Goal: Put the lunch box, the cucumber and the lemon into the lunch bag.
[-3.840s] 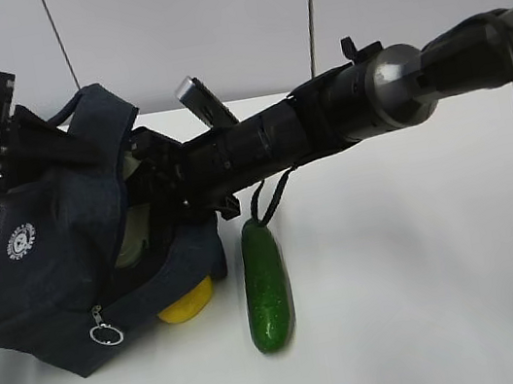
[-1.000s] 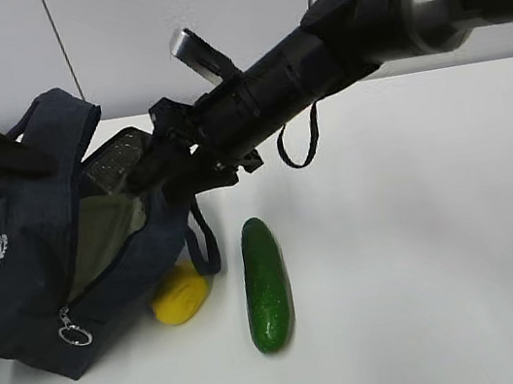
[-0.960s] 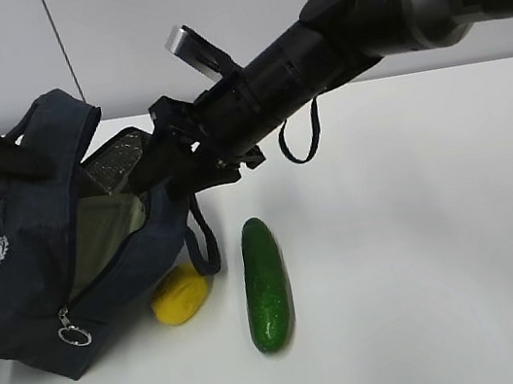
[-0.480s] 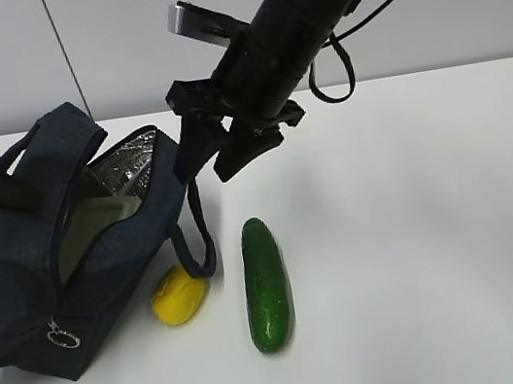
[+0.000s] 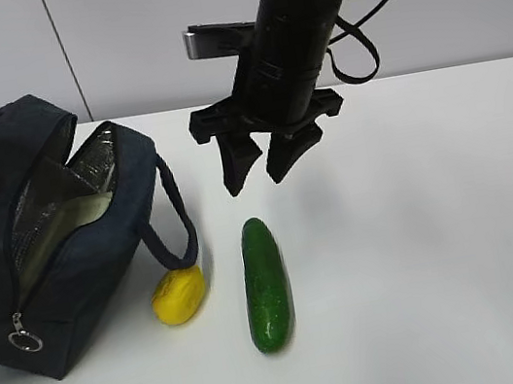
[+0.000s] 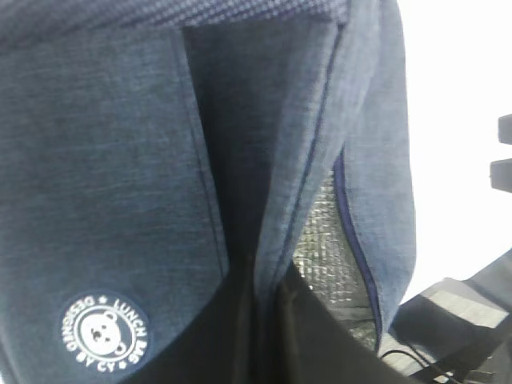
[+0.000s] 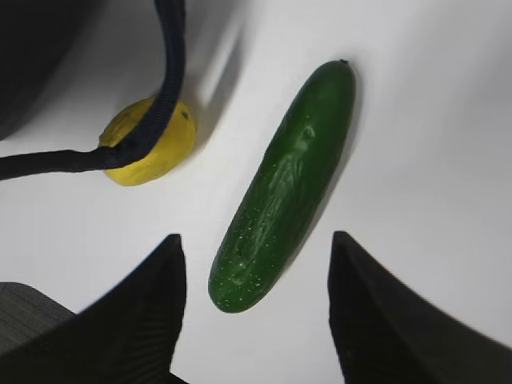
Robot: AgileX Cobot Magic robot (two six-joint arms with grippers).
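Toward the left edge of the white tabletop (image 5: 443,249) the navy lunch bag (image 5: 63,274) stands with its top unzipped, silver lining showing and a sage-green lid of the lunch box (image 5: 69,221) visible inside. One loop handle (image 5: 167,217) droops over the bag's right side toward the lemon (image 5: 178,295), which lies just beside the bag's lower right corner. The cucumber (image 5: 264,283) lies near the lemon, on its right, lengthwise toward the front edge. The right gripper (image 5: 259,167) hangs above the cucumber's far end, its two dark fingers pointing down and spread apart, holding nothing. The left gripper (image 6: 256,336) is pinched tight on a fold of the bag's fabric near the round white logo (image 6: 104,334).
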